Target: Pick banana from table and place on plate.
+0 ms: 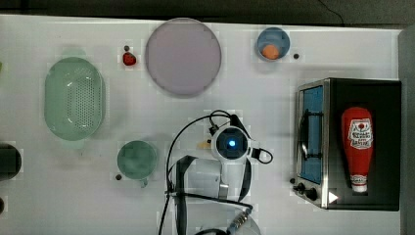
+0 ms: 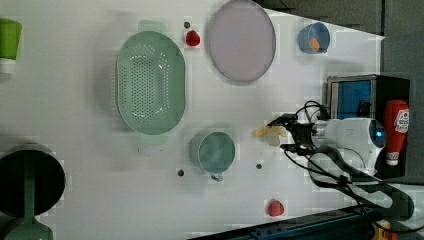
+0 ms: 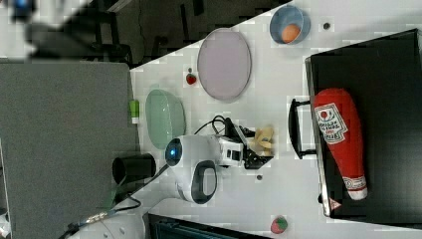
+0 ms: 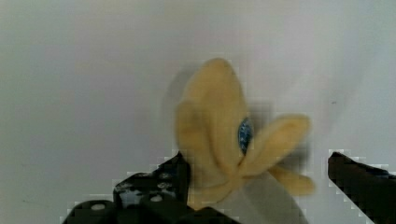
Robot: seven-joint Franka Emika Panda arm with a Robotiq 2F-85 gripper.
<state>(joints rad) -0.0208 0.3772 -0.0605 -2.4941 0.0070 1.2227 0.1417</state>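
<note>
Hovering my gripper (image 4: 254,182) over the banana (image 4: 219,126).
Jaws spread wide, banana lying between them on the table, ungripped.

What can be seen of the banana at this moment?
The banana is a small pale cream-yellow, soft-looking toy with peel flaps splayed outward and a small blue sticker. It lies on the white table, well apart from the plate. The open gripper straddles it, one finger close against it, not closed on it.
</note>
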